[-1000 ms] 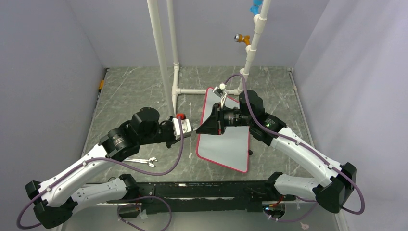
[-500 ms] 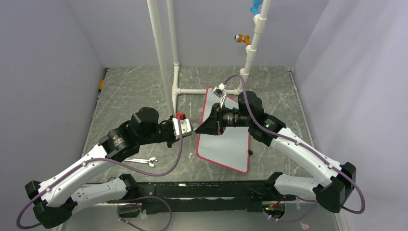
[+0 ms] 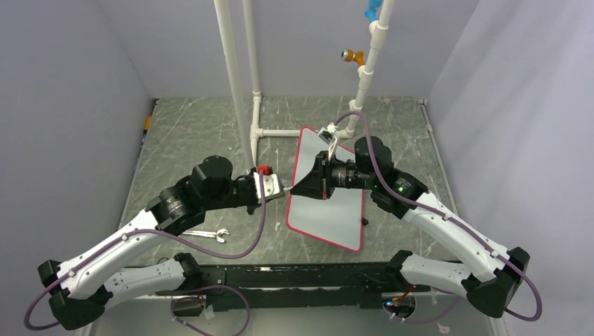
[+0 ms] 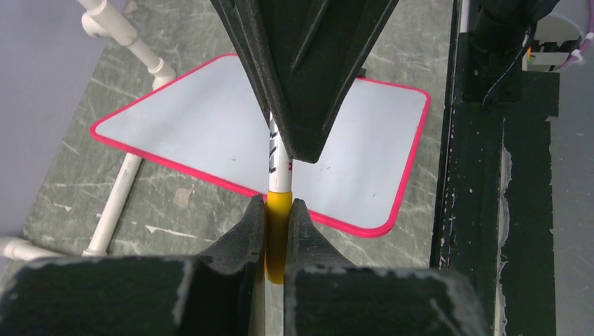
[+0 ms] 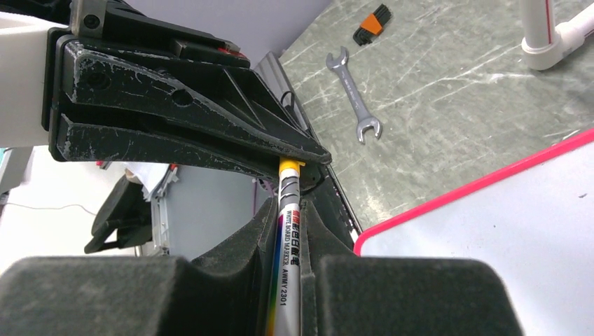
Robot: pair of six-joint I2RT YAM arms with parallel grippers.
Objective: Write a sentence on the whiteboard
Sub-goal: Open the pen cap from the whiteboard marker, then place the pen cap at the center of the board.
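Left pincer [image 4: 279, 210]: closed. We see its two dark fingers, at the bottom centre of the left wrist view, pressed against both sides of the yellow cap [image 4: 278, 234].
Right pincer [image 5: 291, 210]: closed as well, clamped on the white barrel of the marker [image 5: 287, 245], whose printed lettering runs along it at the lower centre of the right wrist view.
Marker between them: we see it bridging the two pincers tip to tip, the yellow end in the left one and the barrel in the right one. We see that the cap is still seated.
Meeting point: in the top view the two tips come together at the centre of the frame, above the left rim of the board.
Whiteboard [image 3: 329, 210]: it lies flat on the counter [image 3: 196, 133], just right of the centre of the top view and slanted. Its pale face is ringed in red-pink, and its upper end is near the white pipe frame [image 3: 256, 105].
Board in the wrist views: it fills the middle of the left wrist view behind the marker and the lower right of the right wrist view.
Wrench [image 3: 206, 235]: it lies on the counter at lower left of the top view, well apart from the board.
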